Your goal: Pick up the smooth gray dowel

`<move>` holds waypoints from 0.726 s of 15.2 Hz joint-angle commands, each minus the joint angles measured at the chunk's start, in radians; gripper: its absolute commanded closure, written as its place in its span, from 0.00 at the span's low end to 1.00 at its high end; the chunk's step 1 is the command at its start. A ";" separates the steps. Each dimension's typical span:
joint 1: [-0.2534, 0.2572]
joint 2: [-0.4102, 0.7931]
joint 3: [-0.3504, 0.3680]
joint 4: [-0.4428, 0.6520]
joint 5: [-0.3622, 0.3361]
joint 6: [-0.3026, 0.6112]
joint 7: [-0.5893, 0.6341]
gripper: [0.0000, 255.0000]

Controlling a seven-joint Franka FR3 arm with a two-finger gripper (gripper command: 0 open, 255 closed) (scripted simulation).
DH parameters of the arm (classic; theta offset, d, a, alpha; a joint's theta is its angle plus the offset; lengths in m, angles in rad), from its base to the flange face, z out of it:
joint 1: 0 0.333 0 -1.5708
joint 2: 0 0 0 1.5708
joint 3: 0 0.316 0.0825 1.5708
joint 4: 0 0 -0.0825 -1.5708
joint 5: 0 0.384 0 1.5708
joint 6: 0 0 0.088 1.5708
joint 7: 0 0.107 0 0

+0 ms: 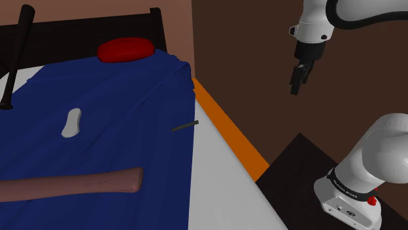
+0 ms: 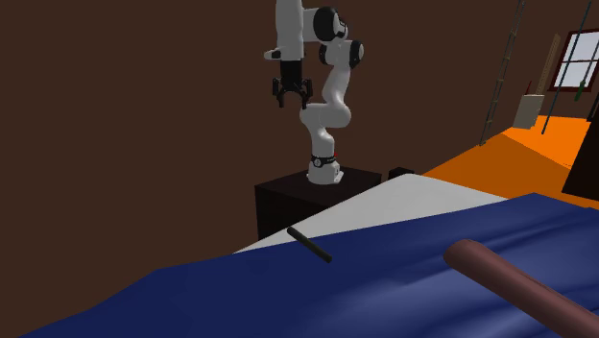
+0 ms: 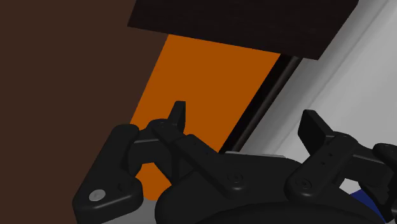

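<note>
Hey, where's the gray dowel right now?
In the shoulder view the dowel lies just left of centre, at the right edge of the blue cover where it meets the pale surface, far from the gripper.

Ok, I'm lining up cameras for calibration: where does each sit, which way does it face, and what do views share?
Shoulder view: beside the stand, looking down over the blue blanket; shows the arm's base and the open gripper.
Second exterior view: low over the bed, facing the arm across it; shows the whole arm on its stand.
Wrist view: on the hand, looking past its fingers at orange floor and a pale surface.
Shared: both exterior views show the dark dowel and reddish-brown bat.
</note>
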 commanded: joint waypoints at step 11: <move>0.076 0.376 -0.037 0.124 -0.002 0.254 -0.239 0.00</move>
